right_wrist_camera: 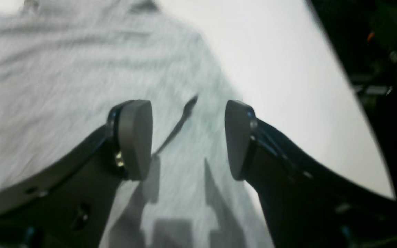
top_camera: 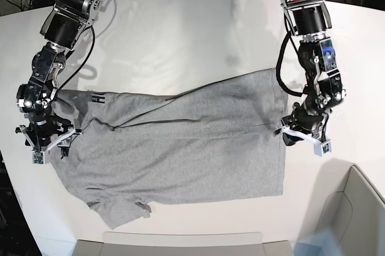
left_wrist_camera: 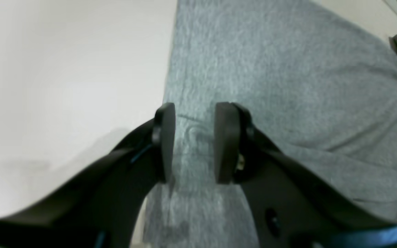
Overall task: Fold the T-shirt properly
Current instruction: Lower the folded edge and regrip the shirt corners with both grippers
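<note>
Your overhead shot's bright and sharp, soft shadows on the white table [top_camera: 180, 33]. Both wrist views are blurry, the right one smeared, table blown out.

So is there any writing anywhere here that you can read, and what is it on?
"H" or "HI", roughly: black block letters on a turned-over fold of the T-shirt in the base view, cut off by the fold and too small to be sure of.
No other text shows in either wrist view.

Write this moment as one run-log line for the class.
phase: mid-fold | T-shirt: flat on table, upper part folded over | left gripper: open over shirt edge | right gripper: open over shirt edge | held: nothing
</note>
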